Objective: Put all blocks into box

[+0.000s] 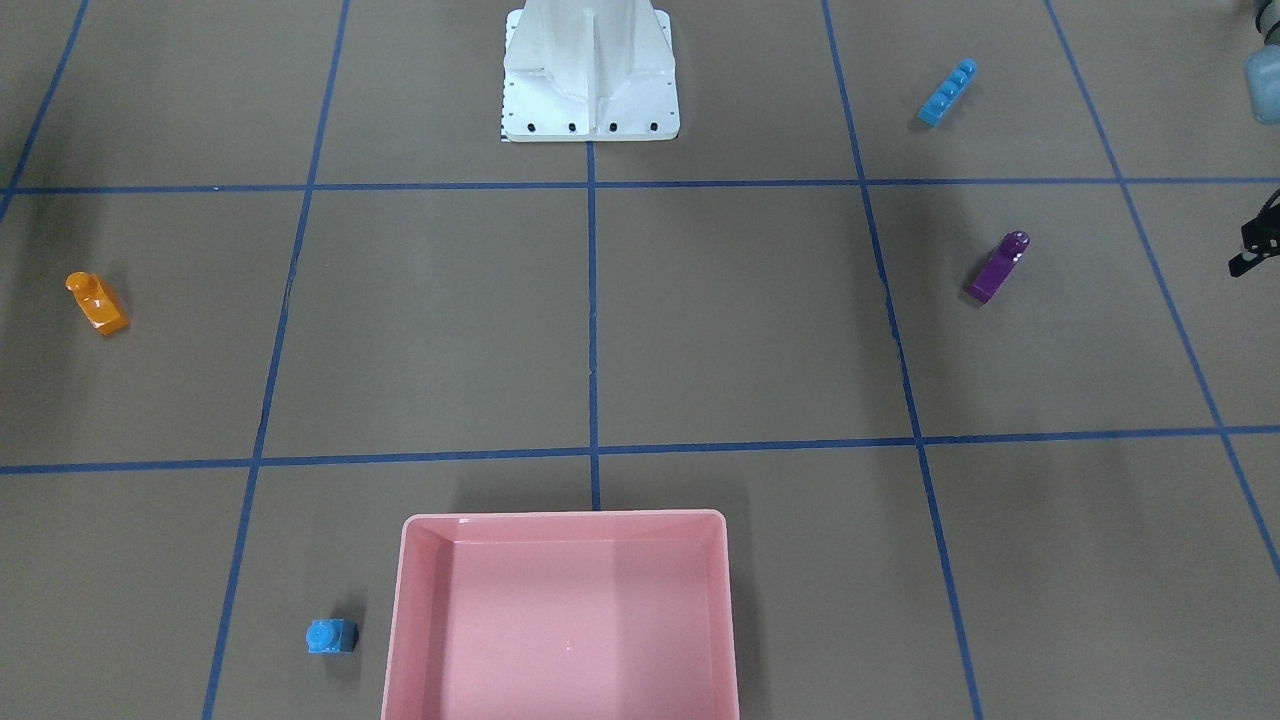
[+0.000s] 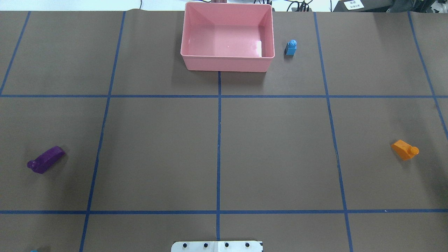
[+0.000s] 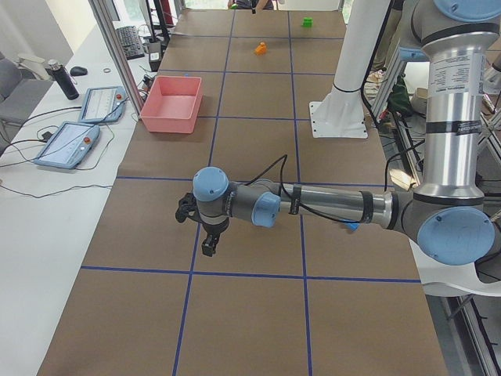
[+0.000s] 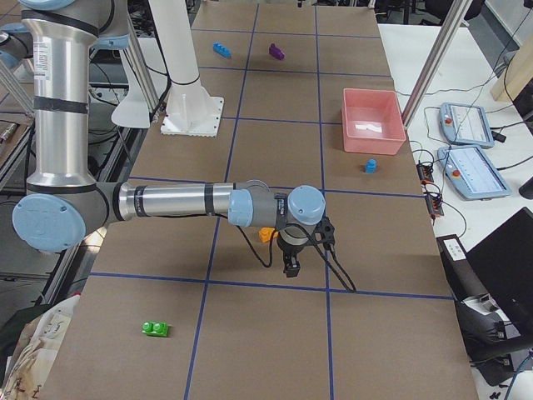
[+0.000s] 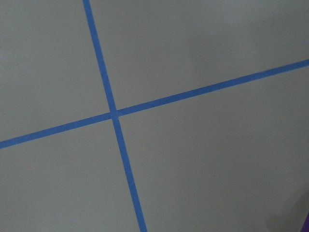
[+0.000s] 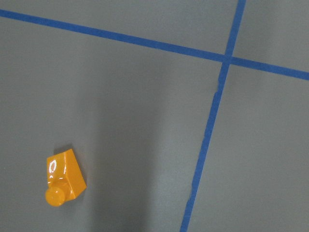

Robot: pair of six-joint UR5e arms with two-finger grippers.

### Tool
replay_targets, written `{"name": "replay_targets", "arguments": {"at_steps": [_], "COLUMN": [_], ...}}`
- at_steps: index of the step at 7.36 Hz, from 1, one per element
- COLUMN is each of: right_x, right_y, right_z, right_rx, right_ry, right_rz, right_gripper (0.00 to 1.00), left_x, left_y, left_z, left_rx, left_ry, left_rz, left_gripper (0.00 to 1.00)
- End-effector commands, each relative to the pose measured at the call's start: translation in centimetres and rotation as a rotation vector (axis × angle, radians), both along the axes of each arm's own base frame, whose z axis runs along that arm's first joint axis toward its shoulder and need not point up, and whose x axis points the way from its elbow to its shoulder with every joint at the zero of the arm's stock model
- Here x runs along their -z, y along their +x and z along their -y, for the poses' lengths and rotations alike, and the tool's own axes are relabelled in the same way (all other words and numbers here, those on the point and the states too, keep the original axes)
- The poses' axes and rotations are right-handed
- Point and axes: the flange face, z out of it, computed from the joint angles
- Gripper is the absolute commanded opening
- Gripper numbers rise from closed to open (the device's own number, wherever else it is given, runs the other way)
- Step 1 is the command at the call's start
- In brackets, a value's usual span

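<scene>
The pink box (image 2: 227, 63) stands empty at the far middle of the table. The small light-blue block (image 2: 291, 47) stands just right of it. The orange sloped block (image 2: 404, 149) lies at the right and shows in the right wrist view (image 6: 64, 178). The purple sloped block (image 2: 46, 159) lies at the left. The long light-blue block (image 1: 946, 92) lies near the robot's left side. The green block (image 4: 155, 328) lies at the table's far right end. My right gripper (image 4: 291, 265) hovers beside the orange block. My left gripper (image 3: 207, 241) hovers near the purple block. I cannot tell their jaws.
The white robot base (image 1: 590, 95) stands at the near middle edge. Blue tape lines (image 2: 219, 147) divide the brown table into squares. Two tablets (image 3: 70, 141) and cables lie on the side bench beyond the box.
</scene>
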Motion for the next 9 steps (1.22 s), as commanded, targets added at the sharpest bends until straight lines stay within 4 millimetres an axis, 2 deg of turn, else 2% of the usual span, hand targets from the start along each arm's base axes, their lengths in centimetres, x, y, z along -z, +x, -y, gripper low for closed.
{"name": "replay_targets", "arguments": {"at_steps": [1,3,4,5,6,7,9], "right_x": [-2.0,-8.1,-10.3,-12.0,-13.4,-15.7,-19.4], "right_y": [-0.1,1.1,1.6,1.9,2.2,2.5,3.3], "right_z": [-3.9,-13.2,-17.6,-20.9,-23.1,-25.6,-29.3], "right_rx": [0.017,0.024,0.025,0.029,0.036,0.043,0.069], "right_ry": [-0.033,-0.026,-0.052,-0.11,-0.151,-0.21,-0.226], "right_rz": [-0.016,-0.076,-0.083,-0.088,-0.096,-0.105,-0.167], "right_gripper": [1.0,1.0,1.0,1.0,1.0,0.98,0.96], "left_x": [1.5,3.0,3.4,4.0,4.1,4.3,4.3], "left_y": [3.1,6.1,6.5,6.9,7.1,7.1,7.4], "left_z": [0.0,0.1,0.3,0.7,0.7,0.7,0.6], "left_rx": [-0.001,0.027,0.025,0.023,0.02,0.023,0.026], "left_ry": [0.007,-0.025,-0.025,-0.017,-0.016,-0.018,-0.027], "left_rz": [-0.056,-0.077,-0.08,-0.082,-0.083,-0.084,-0.085], "left_gripper": [1.0,1.0,1.0,1.0,1.0,1.0,1.0]}}
